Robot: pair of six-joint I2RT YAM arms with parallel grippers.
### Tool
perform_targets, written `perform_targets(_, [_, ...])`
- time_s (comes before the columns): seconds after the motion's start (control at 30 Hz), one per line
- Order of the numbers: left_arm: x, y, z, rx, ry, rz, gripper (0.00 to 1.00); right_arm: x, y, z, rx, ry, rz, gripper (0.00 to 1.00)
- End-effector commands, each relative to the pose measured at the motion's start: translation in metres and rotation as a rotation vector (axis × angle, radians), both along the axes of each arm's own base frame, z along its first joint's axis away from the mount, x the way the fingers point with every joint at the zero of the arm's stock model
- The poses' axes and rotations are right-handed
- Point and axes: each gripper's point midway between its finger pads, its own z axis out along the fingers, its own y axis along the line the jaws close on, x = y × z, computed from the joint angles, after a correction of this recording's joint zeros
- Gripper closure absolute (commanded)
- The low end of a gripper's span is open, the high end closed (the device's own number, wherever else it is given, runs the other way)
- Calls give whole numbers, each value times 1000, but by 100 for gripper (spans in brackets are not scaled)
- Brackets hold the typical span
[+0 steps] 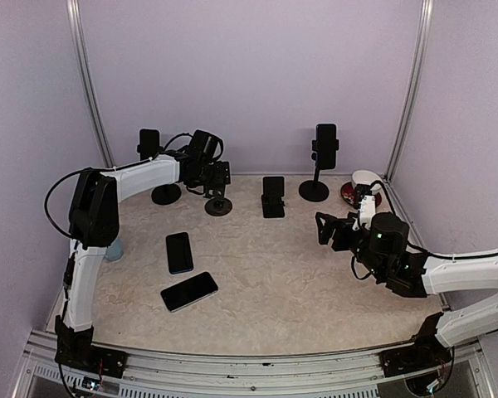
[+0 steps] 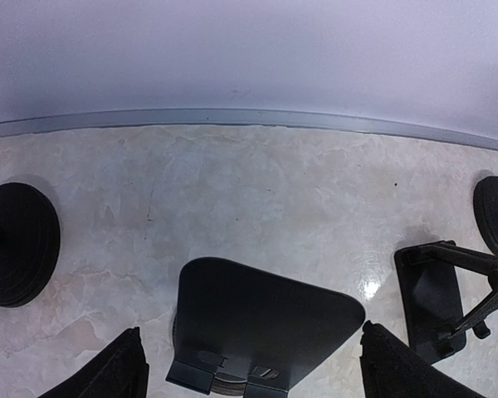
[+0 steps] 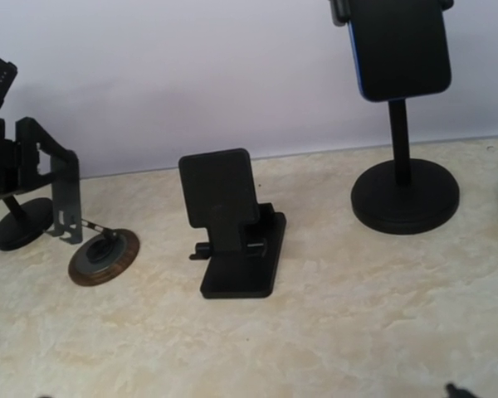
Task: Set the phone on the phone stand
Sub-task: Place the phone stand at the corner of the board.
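A pale marbled tabletop [image 1: 299, 282] lies between lavender walls. At the back, my left gripper [image 1: 219, 177] hangs with its fingers [image 2: 120, 369] spread wide on either side of a black plate stand with a round wood-rimmed base [image 2: 261, 319], holding nothing. My right gripper [image 1: 325, 229] is also spread and empty. A black slab phone [image 1: 179, 252] lies flat at near left, beside a second black phone [image 1: 189, 291].

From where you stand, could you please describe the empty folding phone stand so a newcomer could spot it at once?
Start at the back wall and the far edge of the table below it. There the folding phone stand sits between the tall pole stand holding a phone on its right and a round-based stand on its left. It alone has a flat rectangular base, not round.
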Motion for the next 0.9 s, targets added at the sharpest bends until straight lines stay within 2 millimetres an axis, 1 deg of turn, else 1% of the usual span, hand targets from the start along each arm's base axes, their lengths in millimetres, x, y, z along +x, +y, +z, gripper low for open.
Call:
perform_targets(0.0, [6,0,7,-21,-15,16,11,3,-1,2,11,-6,-2,0])
perform_targets(0.13, [3,0,17,-38,-26,16,7,3,0,1,9,-5,1,0])
perform_targets(0.17, [0,-1,22,-49,-34,10,5,3,0,1,8,-3,1,0])
perform_targets(0.23, [-5,-2,25,-70,-43,-4,1,3,0,2,10,-5,2,0])
perform_targets(0.33, [-14,-7,29,-107,-70,-57,1,3,1,2,11,-5,4,0])
perform_targets(0.43, [-20,-8,26,-134,-81,-96,1,3,1,1,10,-2,7,0])
perform_targets(0.57, [-22,-8,16,-147,-79,-131,1,3,2,1,13,-1,11,0])
perform_targets(0.7, [-17,-3,6,-159,-70,-137,1,3,3,1,11,-1,11,0])
perform_targets(0.87, [-10,8,3,-161,-83,-131,1,3,3,0,8,0,10,0])
